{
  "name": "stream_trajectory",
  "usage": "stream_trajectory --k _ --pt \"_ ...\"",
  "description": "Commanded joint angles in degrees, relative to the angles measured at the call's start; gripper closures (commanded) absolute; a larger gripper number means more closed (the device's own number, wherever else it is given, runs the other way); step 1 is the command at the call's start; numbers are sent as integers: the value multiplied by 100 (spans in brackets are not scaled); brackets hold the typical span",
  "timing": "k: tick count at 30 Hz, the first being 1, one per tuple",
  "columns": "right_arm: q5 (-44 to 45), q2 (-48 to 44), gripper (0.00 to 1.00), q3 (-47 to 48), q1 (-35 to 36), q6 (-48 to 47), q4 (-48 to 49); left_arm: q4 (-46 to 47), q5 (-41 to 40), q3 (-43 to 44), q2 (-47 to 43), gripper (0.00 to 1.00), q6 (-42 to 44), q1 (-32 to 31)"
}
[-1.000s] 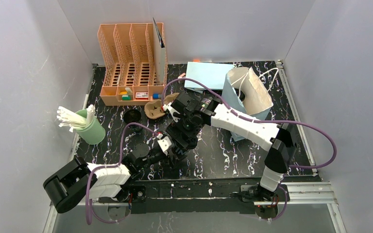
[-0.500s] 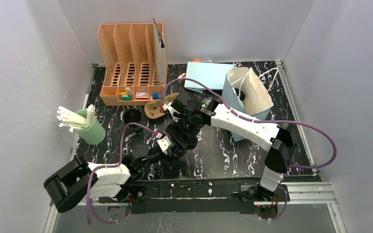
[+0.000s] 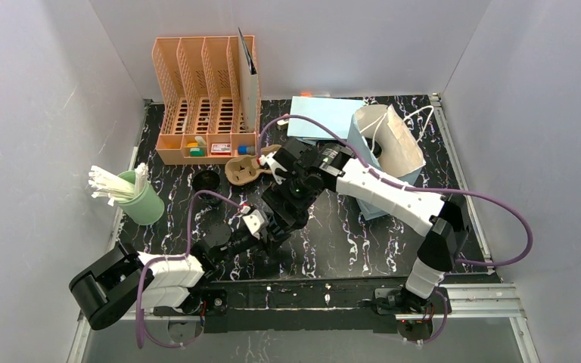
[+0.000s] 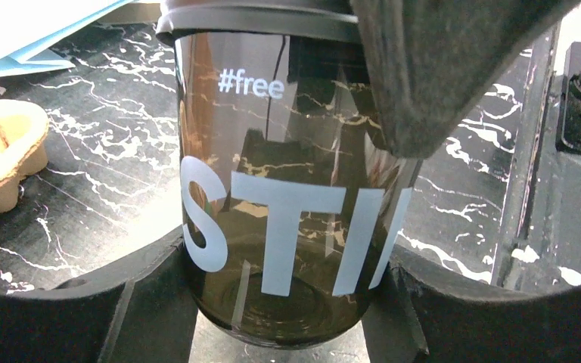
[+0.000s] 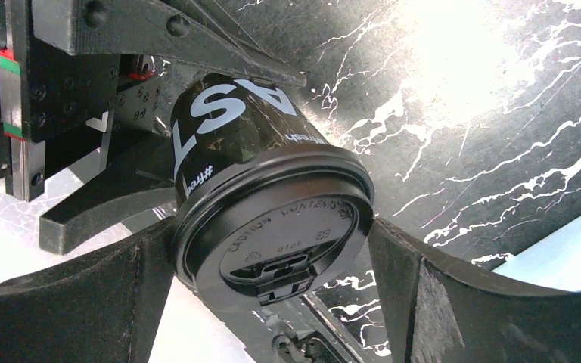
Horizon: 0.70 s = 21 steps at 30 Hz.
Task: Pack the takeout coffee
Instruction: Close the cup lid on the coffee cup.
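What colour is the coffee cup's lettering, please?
White on the coffee cup, best in the left wrist view.

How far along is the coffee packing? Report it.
Done: nothing clearly packed; a dark shape inside the blue bag is unidentifiable. In hand: the left gripper grips one cup, right gripper open around its lid. Left: bag that cup and another cup on the table.

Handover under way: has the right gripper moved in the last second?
Yes, slightly: the right gripper is now farther up the top view, closer to the light-blue sheet.
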Motion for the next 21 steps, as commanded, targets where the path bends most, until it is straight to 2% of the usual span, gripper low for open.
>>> stream_trajectory --k 1,17,21 --pt "-87 -485 2 9 -282 -32 -1 85 -164 0 36 41 -39 -9" --pt "-1125 -756 2 -208 -530 -78 347 101 -151 35 96 41 -162 -9" --pt "-1296 -923 2 -322 -867 77 554 124 -143 -6 38 42 -163 -9"
